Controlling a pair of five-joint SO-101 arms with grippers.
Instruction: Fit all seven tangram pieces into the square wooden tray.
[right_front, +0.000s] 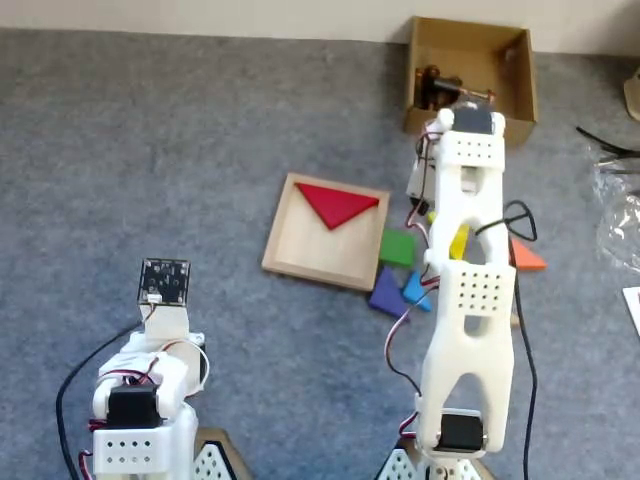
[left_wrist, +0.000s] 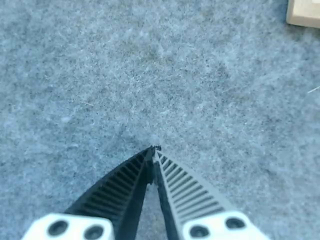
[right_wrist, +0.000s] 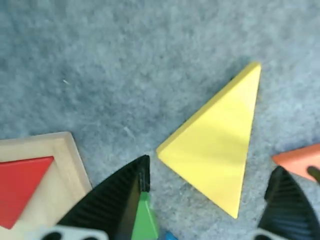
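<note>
The square wooden tray (right_front: 283, 250) lies mid-table with a red triangle (right_front: 337, 203) in its far part. Beside its right edge lie a green square (right_front: 397, 247), a purple piece (right_front: 385, 291) and a small blue triangle (right_front: 415, 290). A yellow triangle (right_wrist: 220, 150) lies flat on the carpet, with an orange triangle (right_front: 527, 256) to its right. My right gripper (right_wrist: 210, 167) hangs open over the yellow triangle, one finger on each side, holding nothing. My left gripper (left_wrist: 154, 149) is shut and empty over bare carpet, near-left of the tray (left_wrist: 305, 12).
An open cardboard box (right_front: 520, 85) with some parts inside stands at the far right. Cables and clear plastic (right_front: 618, 215) lie at the right edge. The right arm (right_front: 468, 290) stretches over the pieces. Grey carpet covers the table's left half.
</note>
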